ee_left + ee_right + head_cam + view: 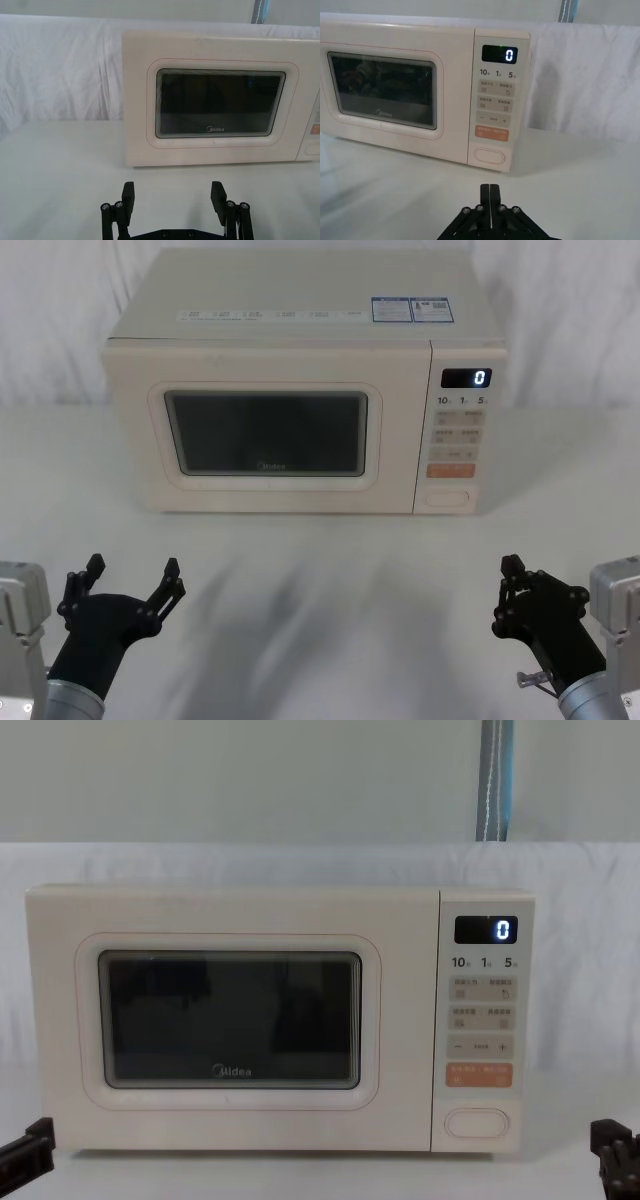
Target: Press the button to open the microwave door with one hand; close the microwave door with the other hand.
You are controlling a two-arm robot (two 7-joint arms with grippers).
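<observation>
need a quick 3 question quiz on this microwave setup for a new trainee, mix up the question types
1. True or false: the microwave door is shut.
2. Which gripper has its fingers spread apart? A) left gripper B) right gripper
3. Fill in: the wide oval button sits directly below the ______ rectangular button on the control panel.

Key:
1. True. The door lies flush with the front of the oven.
2. A. The left wrist view shows a wide gap between its fingers; the right wrist view shows the right gripper's fingers pressed together. Both grippers hover over the table, short of the microwave.
3. Orange.
</observation>
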